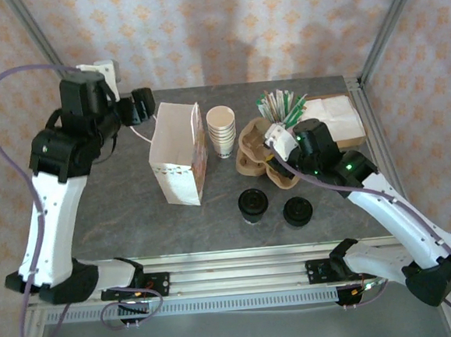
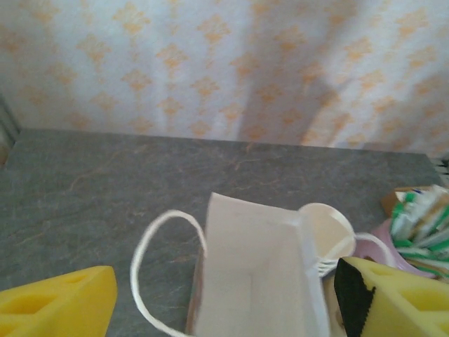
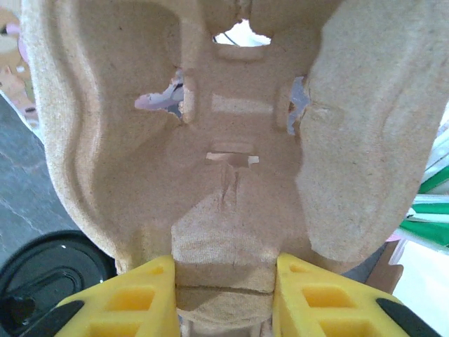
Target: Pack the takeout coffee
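Though top view hides it, wrist views show right jaws clamping carrier, left jaws open.

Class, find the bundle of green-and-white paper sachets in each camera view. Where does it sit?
Top external: green-and-white paper sachets upper right of centre, behind the brown moulded-pulp cup carrier.
Left wrist: sachets at the right edge.
Right wrist: sachets at the right edge, behind the carrier.
Shared landmark: grey stone-patterned tabletop.

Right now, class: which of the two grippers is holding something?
The right gripper: its jaws pinch the pulp cup carrier at its edge. The left gripper hangs open over the paper bag, empty.
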{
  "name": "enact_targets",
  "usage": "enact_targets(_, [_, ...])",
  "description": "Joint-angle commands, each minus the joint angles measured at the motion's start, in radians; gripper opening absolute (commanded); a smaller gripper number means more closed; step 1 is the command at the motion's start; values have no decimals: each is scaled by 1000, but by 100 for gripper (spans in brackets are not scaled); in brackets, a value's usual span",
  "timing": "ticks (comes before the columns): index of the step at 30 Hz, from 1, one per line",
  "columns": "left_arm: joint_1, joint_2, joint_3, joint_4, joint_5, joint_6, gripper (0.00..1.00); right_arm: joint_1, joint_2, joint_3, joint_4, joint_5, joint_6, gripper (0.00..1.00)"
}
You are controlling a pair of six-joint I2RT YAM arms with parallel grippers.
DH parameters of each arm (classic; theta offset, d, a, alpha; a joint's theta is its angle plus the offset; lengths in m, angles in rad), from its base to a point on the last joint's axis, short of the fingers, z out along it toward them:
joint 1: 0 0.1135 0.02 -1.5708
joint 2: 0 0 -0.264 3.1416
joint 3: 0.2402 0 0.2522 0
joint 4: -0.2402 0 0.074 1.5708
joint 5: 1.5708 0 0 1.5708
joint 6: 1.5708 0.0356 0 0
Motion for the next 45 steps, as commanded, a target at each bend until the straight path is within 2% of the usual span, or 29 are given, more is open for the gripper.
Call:
enact_targets(1, [81,89,58,-110,233,51,83,7,-40,54,-43,-44,116,32])
enact_targets(6, [147,176,49,-160,272,107,84,7,-73,58,-33,-67,181,32])
enact_targets(14, [155,263,33,-196,259,150,87,7,-68,87,-17,-53,282,31])
enact_targets(17, [157,270,4,-183,278,148,85,8,-62,96,-14,-78,302,31])
enact_targets(19, [156,270,-26,-171,272,138,79,6,-57,103,-8,-88,316,31])
enact_targets(23, [156,269,-41,-175,283,119,57,7,-47,116,11,-76,384,30])
enact_targets(26, [156,243,-50,-157,326,88,47,7,-31,136,29,-77,467,29])
enact_targets(33, [155,137,-127,-41,451,1,11,7,-9,175,94,-129,639,26])
enact_targets(37, [147,96,-122,-35,469,2,5,7,21,223,101,-166,726,26])
enact_targets(45, [44,62,-69,-102,286,60,5,6,55,295,135,-213,838,26])
